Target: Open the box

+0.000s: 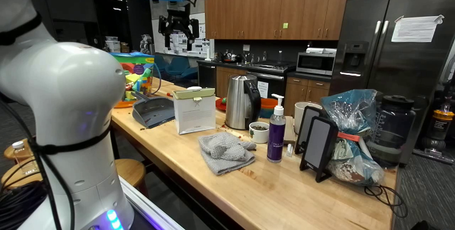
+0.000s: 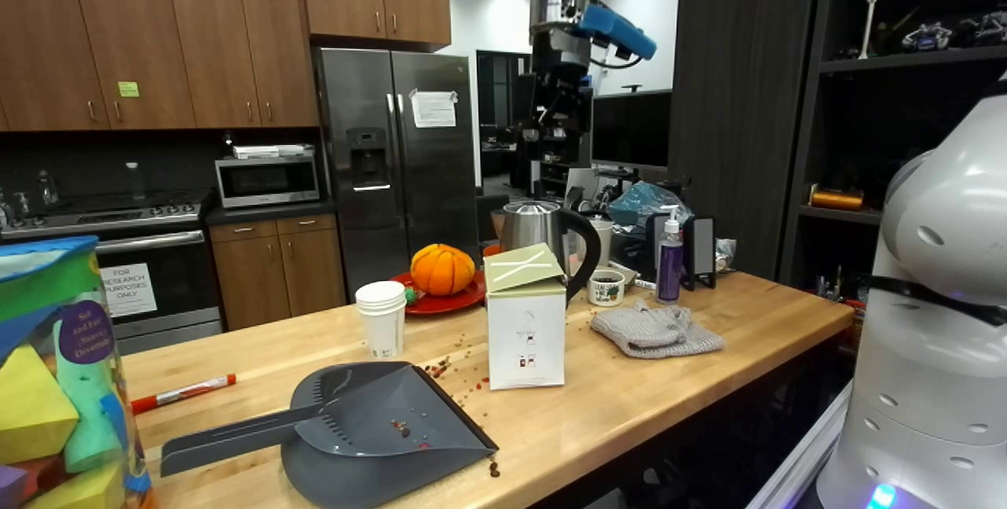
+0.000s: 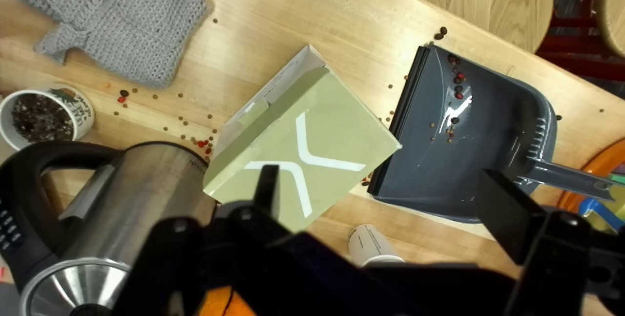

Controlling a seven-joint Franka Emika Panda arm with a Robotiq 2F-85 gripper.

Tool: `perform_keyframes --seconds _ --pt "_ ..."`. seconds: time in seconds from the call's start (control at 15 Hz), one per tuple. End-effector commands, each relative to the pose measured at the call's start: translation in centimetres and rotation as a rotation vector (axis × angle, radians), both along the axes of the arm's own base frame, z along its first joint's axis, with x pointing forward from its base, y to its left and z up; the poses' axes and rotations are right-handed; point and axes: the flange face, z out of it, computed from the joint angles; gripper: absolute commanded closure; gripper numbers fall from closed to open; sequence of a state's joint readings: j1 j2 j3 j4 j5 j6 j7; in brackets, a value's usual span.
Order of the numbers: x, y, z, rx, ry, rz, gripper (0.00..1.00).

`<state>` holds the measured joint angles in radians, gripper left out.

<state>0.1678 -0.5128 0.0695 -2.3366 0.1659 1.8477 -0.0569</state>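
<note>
The box (image 1: 194, 114) is white with a pale green lid and stands upright on the wooden table. In an exterior view its lid (image 2: 525, 265) slopes, with one edge lifted slightly off the walls. In the wrist view the lid (image 3: 322, 135) shows a white X-like mark and a small tab along a narrow gap at one edge. My gripper (image 1: 178, 44) is open and empty, pointing down well above the table. It also shows high up in an exterior view (image 2: 552, 143). In the wrist view the fingers (image 3: 381, 184) are wide apart, one overlapping the lid in the picture. The box's inside is hidden.
A steel kettle (image 2: 535, 226) stands close beside the box. A grey dustpan (image 3: 459, 135) lies on its other side. White cups (image 2: 381, 320), a red plate with a pumpkin (image 2: 442, 269), a grey cloth (image 1: 227, 151), a small pot (image 1: 258, 132) and a pump bottle (image 1: 276, 134) are around.
</note>
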Motion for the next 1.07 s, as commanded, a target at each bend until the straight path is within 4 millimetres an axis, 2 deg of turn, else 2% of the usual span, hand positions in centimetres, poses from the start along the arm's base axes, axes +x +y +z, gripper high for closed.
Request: perform_keyframes --seconds 0.0,0.2,0.4,0.53,1.0 --pt "-0.2 0.4 -0.1 0.002 -0.103 0.137 0.00" --pt "0.2 0.9 -1.6 0.023 -0.186 0.179 0.00" --pt "0.1 1.0 -4.1 0.019 -0.203 0.071 0.00" --pt "-0.7 1.3 -5.3 0.007 -0.210 -0.014 0.00" --pt "-3.9 3.0 -7.6 -0.094 -0.226 -0.374 0.00"
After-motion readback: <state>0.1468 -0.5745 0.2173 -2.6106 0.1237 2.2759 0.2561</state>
